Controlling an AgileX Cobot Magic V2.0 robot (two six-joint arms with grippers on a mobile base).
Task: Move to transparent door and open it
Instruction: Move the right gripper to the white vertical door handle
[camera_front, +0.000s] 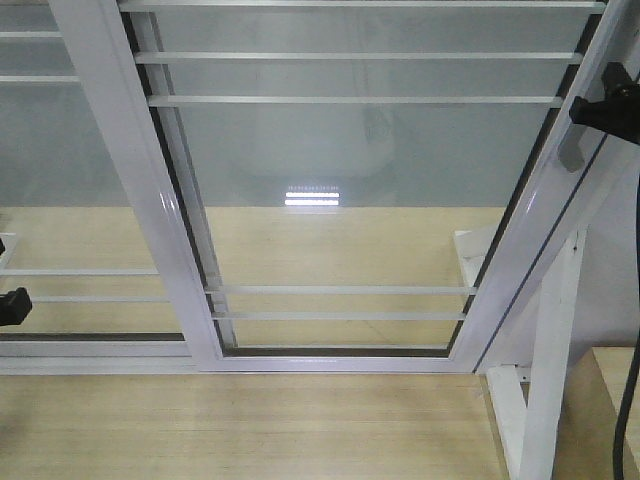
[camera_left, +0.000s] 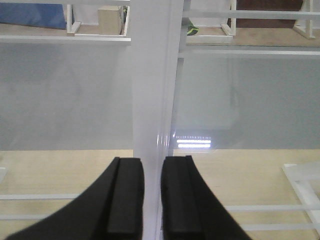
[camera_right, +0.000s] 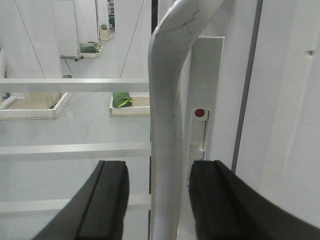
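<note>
Left arm (camera_front: 12, 305): only its black tip shows, low at the left edge of the front view, before the plain glass panel (camera_front: 60, 150). In the left wrist view the jaws sit close together with a thin slit between them, pinching nothing. A white frame upright (camera_left: 152, 90) runs in line with that slit. Whether it touches the jaws cannot be told.

Transparent door (camera_front: 350, 180): centre of the front view, its white frame slanting. Thin white bars cross it near the top and bottom. Pale wood floor (camera_front: 250, 430) shows through the glass and below it.

Handle (camera_right: 165, 150): on the door's right side. In the right wrist view the curved silver-grey pull stands upright between the jaws. They are spread to either side of it, with a gap on each side, the right gap narrower. The lock plate (camera_right: 200, 113), with a red dot, sits just behind the pull.

Right arm (camera_front: 605, 105): high at the right edge of the front view, its black tip against the door's right frame.

The front view alone shows both arms well apart and a white stand (camera_front: 550, 380) at lower right. It does not show the jaw gaps. Only the right wrist view shows the red dot.
</note>
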